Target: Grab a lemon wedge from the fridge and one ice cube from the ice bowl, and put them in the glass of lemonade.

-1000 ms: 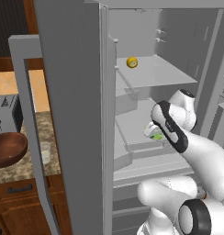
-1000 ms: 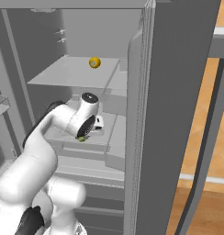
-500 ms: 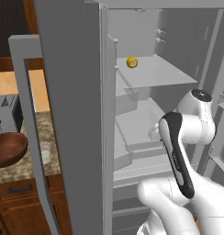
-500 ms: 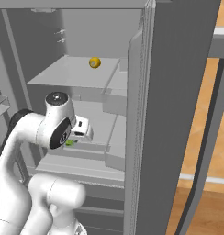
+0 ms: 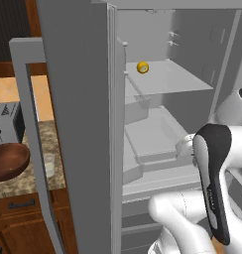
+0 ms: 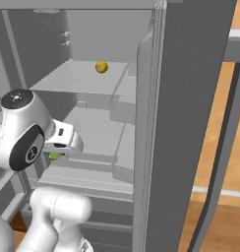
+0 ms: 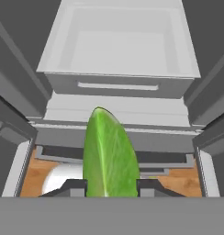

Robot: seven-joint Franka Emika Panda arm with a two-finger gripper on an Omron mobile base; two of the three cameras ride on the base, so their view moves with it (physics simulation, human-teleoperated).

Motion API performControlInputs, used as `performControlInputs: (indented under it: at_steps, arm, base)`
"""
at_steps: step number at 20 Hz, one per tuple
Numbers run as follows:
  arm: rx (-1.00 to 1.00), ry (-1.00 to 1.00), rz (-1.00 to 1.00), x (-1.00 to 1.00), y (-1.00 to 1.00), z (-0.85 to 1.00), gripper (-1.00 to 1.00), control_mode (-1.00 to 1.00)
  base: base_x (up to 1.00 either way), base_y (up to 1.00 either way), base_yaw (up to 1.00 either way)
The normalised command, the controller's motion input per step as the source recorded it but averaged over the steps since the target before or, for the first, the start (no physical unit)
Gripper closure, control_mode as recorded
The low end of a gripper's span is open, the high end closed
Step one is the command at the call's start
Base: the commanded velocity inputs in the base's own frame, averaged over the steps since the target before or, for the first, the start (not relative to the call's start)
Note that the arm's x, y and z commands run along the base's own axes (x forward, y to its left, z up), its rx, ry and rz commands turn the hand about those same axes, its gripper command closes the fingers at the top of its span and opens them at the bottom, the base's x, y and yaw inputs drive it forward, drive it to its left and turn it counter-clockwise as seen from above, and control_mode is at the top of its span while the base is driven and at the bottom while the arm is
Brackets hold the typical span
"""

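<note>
The fridge stands with its doors swung open, grey shelves and a drawer bared inside. In the hand view the pincer is closed partway on a green lemon wedge, which stands up between the two dark finger tips with its pointed end away from the hand; from the right base view a bit of the same green shows under the white hand, in front of the lower shelves. A small yellow round fruit sits on the upper shelf near the middle of its back edge. On the speckled surface left of the fridge lies the ice bowl, near the front edge, with the glass of lemonade just beside it to the right and a toaster behind them. No ice cube can be made out in the bowl.
</note>
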Motion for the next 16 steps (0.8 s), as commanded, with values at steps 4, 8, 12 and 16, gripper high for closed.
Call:
performControlInputs:
  at_steps: [4,8,12,16]
  arm:
    - [-0.01,0.00,0.00,-0.45,0.00,0.02,1.00,-1.00]
    - [0.00,0.00,0.00,0.00,0.00,0.00,1.00,-1.00]
    - [0.00,-0.02,0.00,-0.17,0.00,0.00,1.00,1.00]
    - [0.00,0.00,0.00,0.00,0.00,0.00,1.00,1.00]
  base:
    - [0.00,0.00,0.00]
    - [0.00,0.00,0.00]
    - [-0.25,0.00,0.00]
    - [-1.00,-0.04,-0.06]
